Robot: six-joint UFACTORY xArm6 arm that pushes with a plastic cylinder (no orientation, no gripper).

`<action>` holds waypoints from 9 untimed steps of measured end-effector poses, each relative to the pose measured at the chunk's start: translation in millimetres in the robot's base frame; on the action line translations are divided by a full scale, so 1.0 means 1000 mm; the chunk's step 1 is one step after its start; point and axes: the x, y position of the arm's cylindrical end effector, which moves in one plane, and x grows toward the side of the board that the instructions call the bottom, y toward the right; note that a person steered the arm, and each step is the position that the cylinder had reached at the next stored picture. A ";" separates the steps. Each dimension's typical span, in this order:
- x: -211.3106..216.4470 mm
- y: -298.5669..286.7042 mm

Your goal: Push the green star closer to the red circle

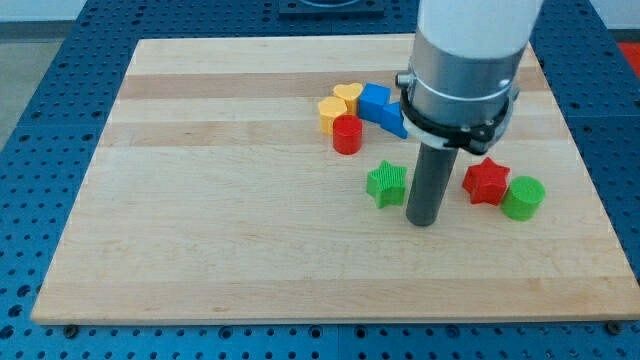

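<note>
The green star lies on the wooden board, right of the middle. The red circle stands above and to the left of it, a short gap away. My tip rests on the board just to the right of the green star and slightly lower, close to it but with a thin gap showing. The rod rises into the wide white and grey arm body, which hides part of the board behind it.
A yellow heart and a yellow block touch the red circle's upper side. Blue blocks lie right of them, partly behind the arm. A red star and a green circle sit at the right.
</note>
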 end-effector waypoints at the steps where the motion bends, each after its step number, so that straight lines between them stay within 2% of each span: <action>1: 0.003 -0.018; 9: -0.063 -0.030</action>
